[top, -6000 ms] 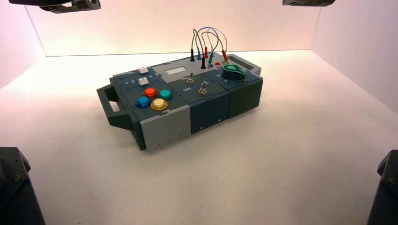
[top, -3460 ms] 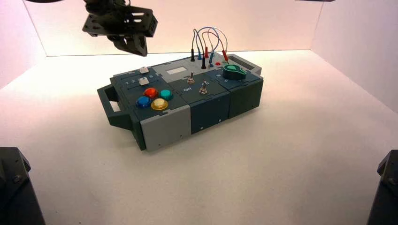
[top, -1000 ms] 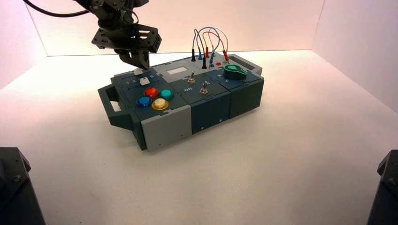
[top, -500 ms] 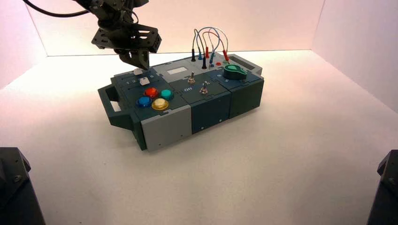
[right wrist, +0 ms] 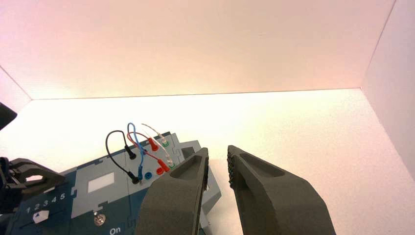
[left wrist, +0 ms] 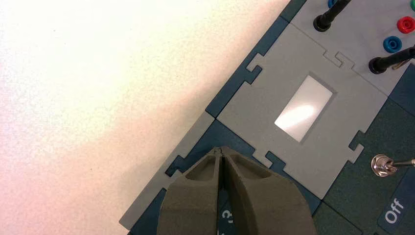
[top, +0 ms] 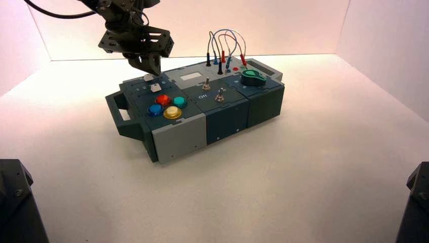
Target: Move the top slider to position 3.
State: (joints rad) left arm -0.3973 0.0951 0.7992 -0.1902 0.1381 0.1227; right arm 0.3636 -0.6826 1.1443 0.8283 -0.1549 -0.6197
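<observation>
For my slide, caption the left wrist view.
Left gripper, jaws shut, tip over the box's dark panel beside its white window.

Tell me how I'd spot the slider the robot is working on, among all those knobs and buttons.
Find the dark teal box with looping wires at its back, then the four round coloured buttons at its left end. Behind them sit two small white squarish slider caps; the top slider is the farther one, right under the left pincer, whose fingers are closed.

Black perforated metal left wrist bracket (top: 135,41), black cable, dark olive tapered jaws, black arm bases
</observation>
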